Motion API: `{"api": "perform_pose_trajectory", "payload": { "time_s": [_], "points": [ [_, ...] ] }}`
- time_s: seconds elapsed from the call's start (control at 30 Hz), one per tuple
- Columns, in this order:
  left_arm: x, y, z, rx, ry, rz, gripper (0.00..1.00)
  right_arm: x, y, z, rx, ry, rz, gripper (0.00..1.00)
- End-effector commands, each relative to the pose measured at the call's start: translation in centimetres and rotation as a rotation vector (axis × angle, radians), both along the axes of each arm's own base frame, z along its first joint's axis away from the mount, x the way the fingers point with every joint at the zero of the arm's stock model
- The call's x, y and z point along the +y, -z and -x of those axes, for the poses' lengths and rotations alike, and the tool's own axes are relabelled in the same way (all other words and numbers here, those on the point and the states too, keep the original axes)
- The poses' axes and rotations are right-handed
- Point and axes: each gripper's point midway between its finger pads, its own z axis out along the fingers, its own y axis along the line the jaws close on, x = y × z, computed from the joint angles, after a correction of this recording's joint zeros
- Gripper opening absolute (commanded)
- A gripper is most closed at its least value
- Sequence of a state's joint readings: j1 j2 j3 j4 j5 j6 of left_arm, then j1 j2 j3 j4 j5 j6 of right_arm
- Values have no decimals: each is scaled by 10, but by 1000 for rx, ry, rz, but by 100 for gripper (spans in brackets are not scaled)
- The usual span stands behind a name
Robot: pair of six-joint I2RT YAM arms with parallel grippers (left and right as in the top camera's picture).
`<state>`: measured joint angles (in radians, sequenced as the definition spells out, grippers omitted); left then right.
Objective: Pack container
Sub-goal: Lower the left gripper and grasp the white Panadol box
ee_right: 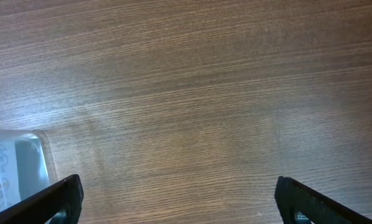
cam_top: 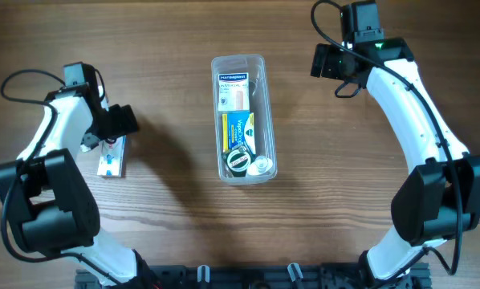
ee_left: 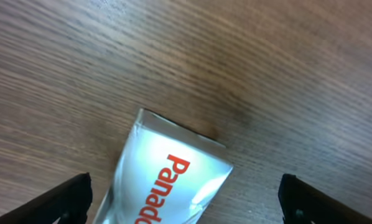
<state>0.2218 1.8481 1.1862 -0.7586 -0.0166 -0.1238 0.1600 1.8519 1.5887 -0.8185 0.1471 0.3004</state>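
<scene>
The clear plastic container (cam_top: 243, 66) lies in the middle of the table, holding a white box, a blue-and-yellow box (cam_top: 239, 128) and small round items. Its corner also shows in the right wrist view (ee_right: 18, 163). A white Panadol box (cam_top: 111, 160) lies on the table at the left. In the left wrist view the Panadol box (ee_left: 167, 183) lies between the fingers of my left gripper (ee_left: 185, 202), which is open and hovers over it. My right gripper (ee_right: 180, 202) is open and empty over bare wood to the right of the container's far end.
The table is brown wood (cam_top: 168, 96). Both arm bases stand at the near edge.
</scene>
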Motion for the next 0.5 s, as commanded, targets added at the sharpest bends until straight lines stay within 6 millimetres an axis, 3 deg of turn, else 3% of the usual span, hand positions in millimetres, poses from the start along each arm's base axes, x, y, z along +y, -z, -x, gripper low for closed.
{"api": "perform_pose_trajectory", "payload": {
  "time_s": [0.0, 0.3, 0.47],
  "points": [
    [-5, 17, 10, 26, 15, 28, 98, -2, -15, -3, -37, -3, 8, 100],
    [-5, 25, 14, 25, 15, 23, 96, -2, -15, -3, -37, -3, 8, 100],
    [-5, 25, 14, 25, 15, 24, 78, -2, -15, -3, -37, -3, 8, 100]
  ]
}}
